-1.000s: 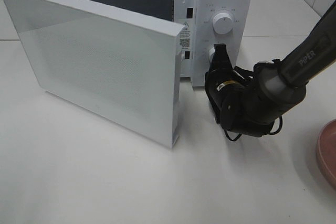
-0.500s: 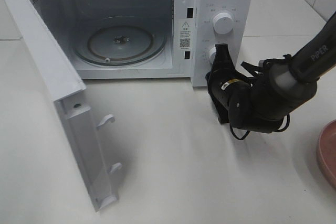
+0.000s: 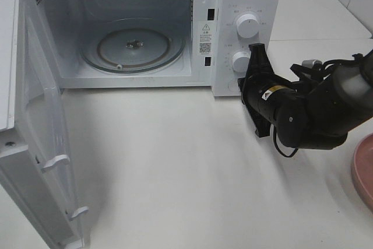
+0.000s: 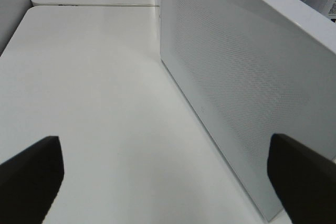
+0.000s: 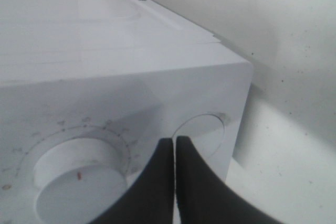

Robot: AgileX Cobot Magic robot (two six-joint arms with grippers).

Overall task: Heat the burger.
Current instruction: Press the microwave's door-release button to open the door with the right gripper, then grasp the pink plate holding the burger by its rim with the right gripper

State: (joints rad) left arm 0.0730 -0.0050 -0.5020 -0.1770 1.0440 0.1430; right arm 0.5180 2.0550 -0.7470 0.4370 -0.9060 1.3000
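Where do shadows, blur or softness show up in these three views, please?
Exterior high view: sharp, evenly lit; the open microwave door throws a soft shadow on the table. Left wrist view: the open left claw is dark and blurred at the frame's corners. Right wrist view: grainy, the shut right claw soft-edged before the dial.

R arm (image 3: 317,112) low, bent — R fingers (image 5: 160,182) pressed together; L fingers (image 4: 31,177) spread wide.
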